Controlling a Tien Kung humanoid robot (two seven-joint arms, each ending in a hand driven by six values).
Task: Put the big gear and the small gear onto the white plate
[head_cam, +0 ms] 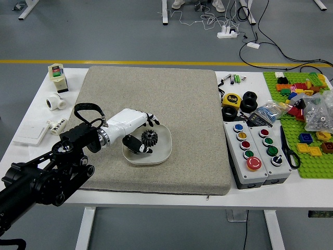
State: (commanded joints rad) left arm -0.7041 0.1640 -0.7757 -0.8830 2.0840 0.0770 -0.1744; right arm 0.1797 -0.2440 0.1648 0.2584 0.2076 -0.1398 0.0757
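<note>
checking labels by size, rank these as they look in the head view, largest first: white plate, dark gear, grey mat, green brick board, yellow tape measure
1. grey mat
2. green brick board
3. white plate
4. dark gear and yellow tape measure: too alike to rank

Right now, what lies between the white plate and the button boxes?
Only a bare stretch of the mat lies between the white plate and the button boxes, as the head view shows.
</note>
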